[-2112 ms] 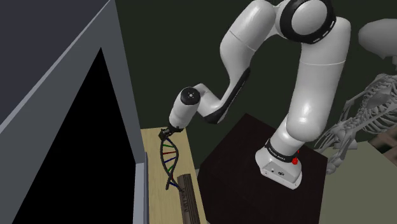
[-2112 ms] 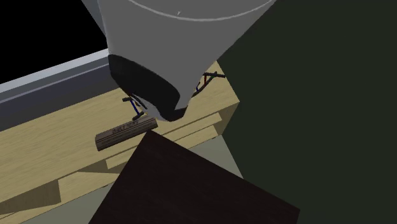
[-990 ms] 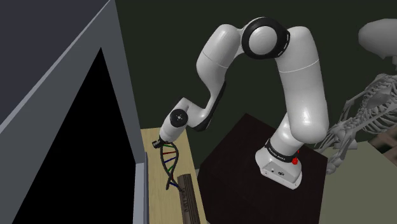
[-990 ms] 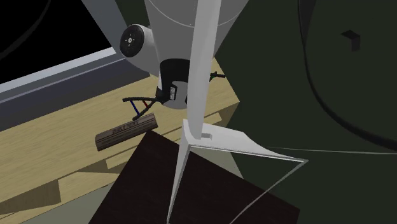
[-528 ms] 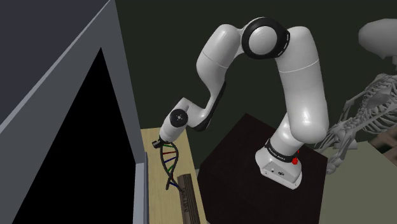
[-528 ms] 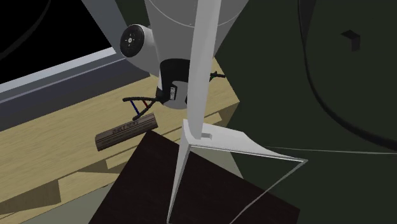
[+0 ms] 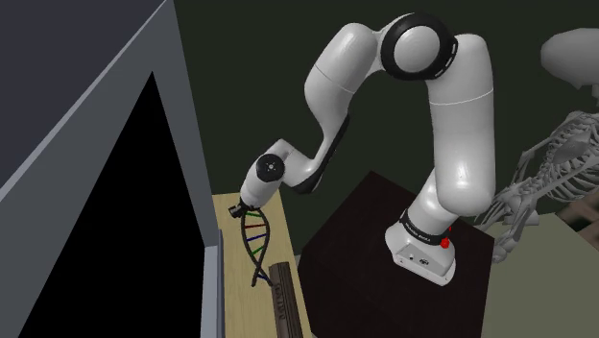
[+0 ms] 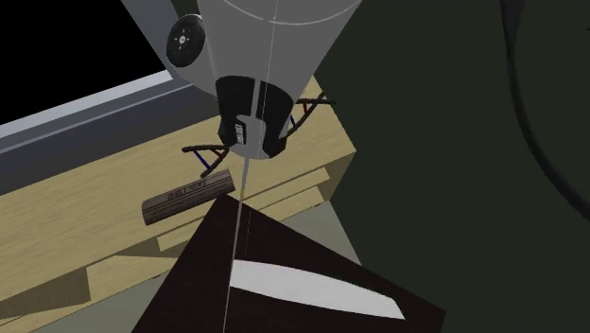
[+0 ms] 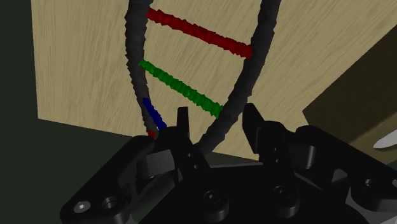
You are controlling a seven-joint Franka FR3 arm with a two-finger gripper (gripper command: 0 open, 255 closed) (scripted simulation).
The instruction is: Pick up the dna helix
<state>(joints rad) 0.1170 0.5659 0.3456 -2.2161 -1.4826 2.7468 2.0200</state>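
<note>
In the shoulder view you see the gripper (image 7: 237,205) low at the far end of the light wooden table (image 7: 230,261), right at the top of the dna helix (image 7: 255,245). The helix runs from there toward a dark wooden block (image 7: 283,300), which the bottom edge cuts off. The fingers are too small and dark here for you to read their gap. A black area (image 7: 106,221) lies to this view's left. A skeleton (image 7: 552,163) stands to the right, beyond the dark stand (image 7: 370,221).

In the second exterior view the arm (image 8: 255,57) looms close and hides the middle of the dna helix (image 8: 304,113). You can make out its two ends poking out on either side. One of them lies just beside the block (image 8: 187,195) on the table (image 8: 76,227).

In the wrist view the gripper (image 9: 217,118) has its jaws set fairly wide around one dark strand of the dna helix (image 9: 181,86). The fingers (image 9: 183,130) stand open around that strand near the blue rung, with the green and red rungs farther out over the table (image 9: 83,57). Any contact at the pads is hard to make out.
</note>
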